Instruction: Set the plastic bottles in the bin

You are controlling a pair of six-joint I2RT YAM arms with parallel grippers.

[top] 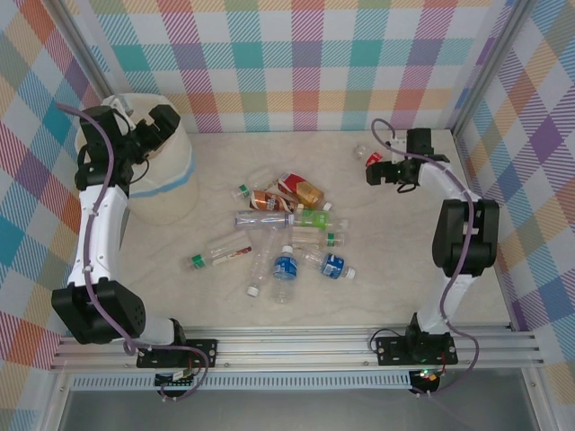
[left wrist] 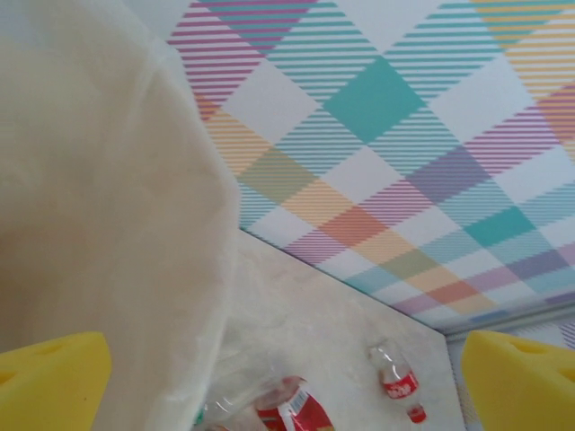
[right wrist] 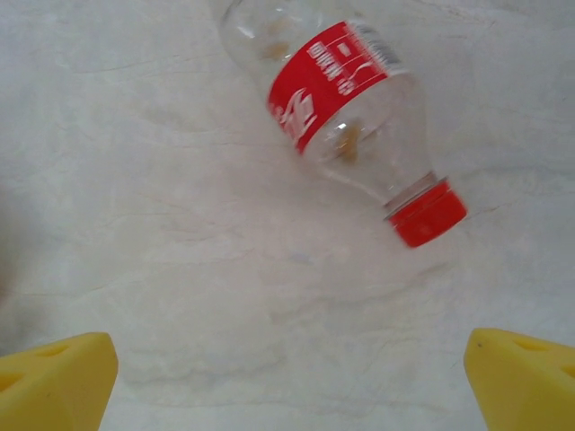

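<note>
Yellow pads (right wrist: pixel 58 382) of the right claw (right wrist: pixel 289 382) stand wide apart with nothing between them. Just beyond lies a red-label bottle (right wrist: pixel 346 99) on its side on the table (right wrist: pixel 180 251), so the claw looks lined up for a pick. The left claw (left wrist: pixel 287 382), likewise wide and empty, hangs beside the bin (left wrist: pixel 108 180) wall, probably a dropping position. Most bottles (top: pixel 287 238) lie heaped mid-table, well apart from the bin.

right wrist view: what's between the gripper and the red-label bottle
Bare tabletop lies between the right gripper and the red-label bottle, seen in the right wrist view.
</note>
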